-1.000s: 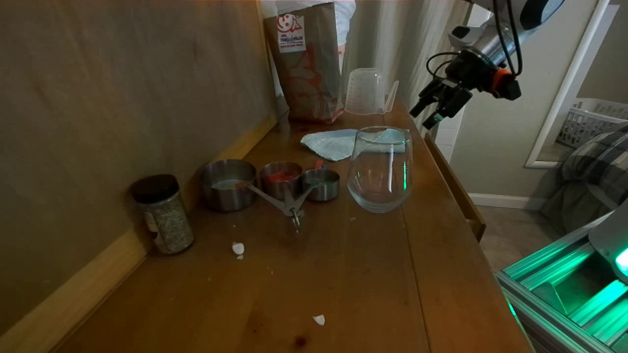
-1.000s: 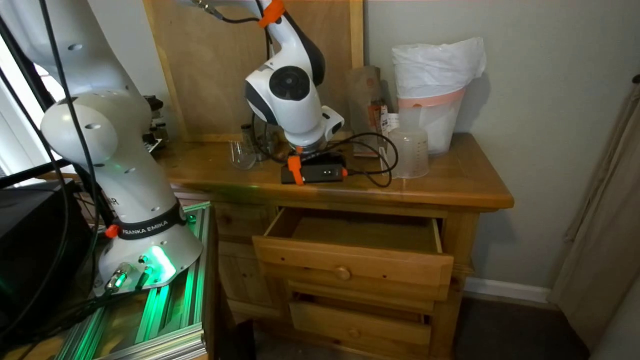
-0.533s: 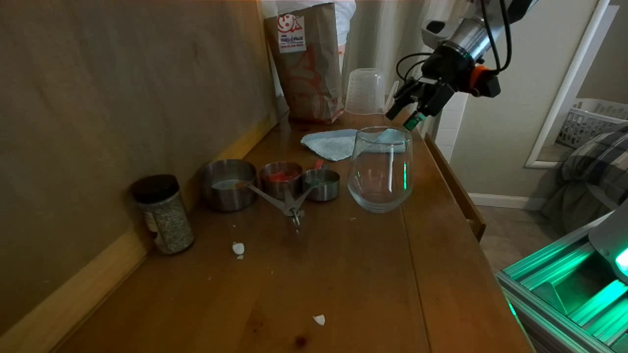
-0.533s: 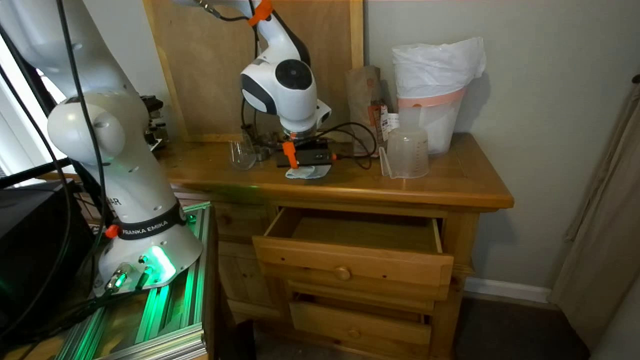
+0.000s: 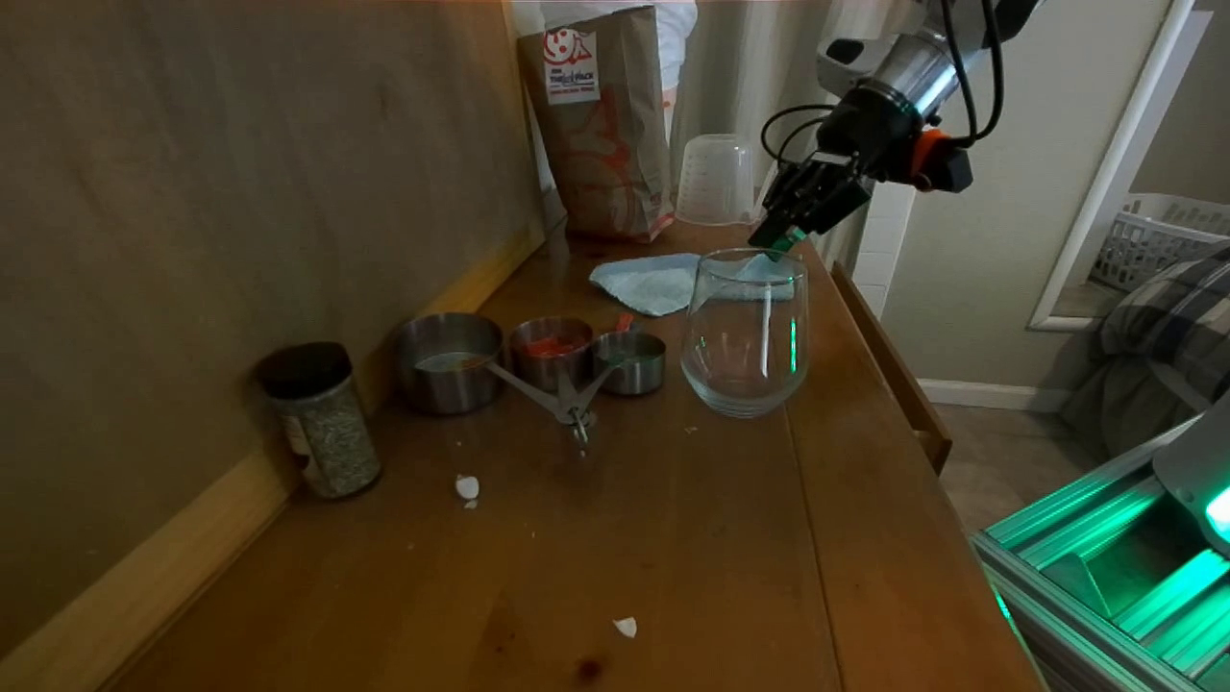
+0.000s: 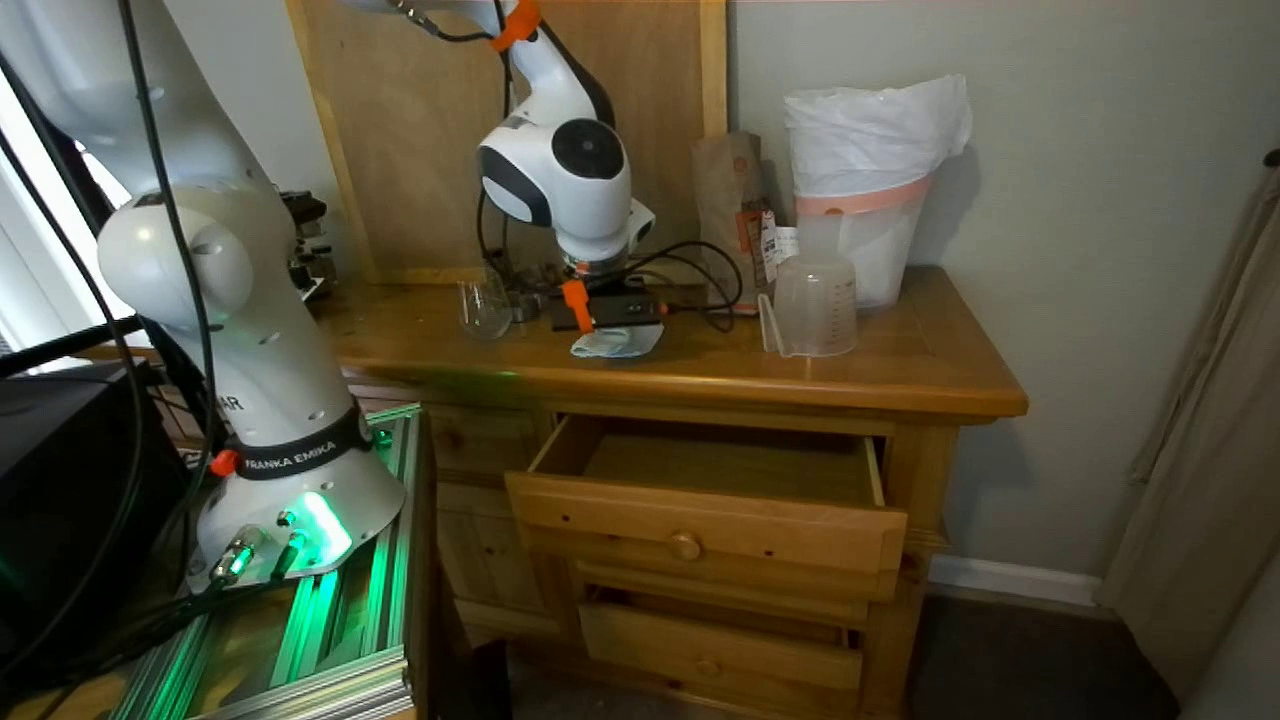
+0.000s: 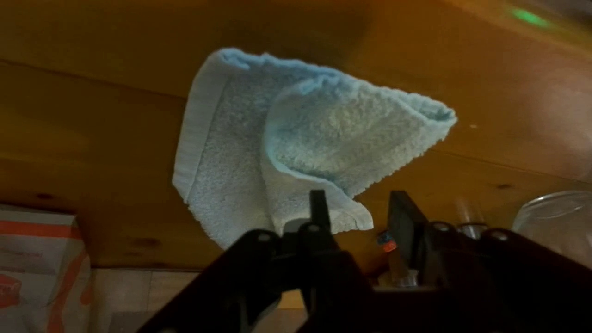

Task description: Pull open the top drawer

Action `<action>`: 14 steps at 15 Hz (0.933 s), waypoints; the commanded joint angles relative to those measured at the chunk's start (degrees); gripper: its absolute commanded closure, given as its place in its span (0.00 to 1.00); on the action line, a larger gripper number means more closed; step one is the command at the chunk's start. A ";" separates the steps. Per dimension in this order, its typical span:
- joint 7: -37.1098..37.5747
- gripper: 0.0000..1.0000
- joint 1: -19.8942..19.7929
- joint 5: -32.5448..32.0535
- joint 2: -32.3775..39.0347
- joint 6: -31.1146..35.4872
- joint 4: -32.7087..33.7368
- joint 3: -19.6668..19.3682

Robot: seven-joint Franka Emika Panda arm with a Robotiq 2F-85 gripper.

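In an exterior view the top drawer (image 6: pixel 600 512) stands pulled out of the wooden dresser, its round knob (image 6: pixel 685 546) on the front panel. Its edge (image 5: pixel 894 370) also shows beside the tabletop in an exterior view. My gripper (image 7: pixel 358 203) hangs above the dresser top, well away from the drawer knob, over a pale blue cloth (image 7: pixel 231 148). A gap parts the two fingers, and a corner of the cloth shows between them. Seen from outside, the gripper (image 5: pixel 769 242) points down behind the rim of the drinking glass (image 5: pixel 745 356).
Metal measuring cups (image 5: pixel 447 365) and a spice jar (image 5: pixel 327 432) stand near the wooden panel. A paper bag (image 5: pixel 605 135) and a clear plastic measuring jug (image 6: pixel 820 310) are farther along the top. Below, a lower drawer (image 6: pixel 720 650) is slightly out.
My gripper has moved inward over the dresser top toward the cloth and glass, and its fingers have drawn closer together. Both drawers stay as they were.
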 commanded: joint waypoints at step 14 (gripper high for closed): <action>-3.92 1.00 -1.70 0.66 4.56 -1.26 0.20 -2.85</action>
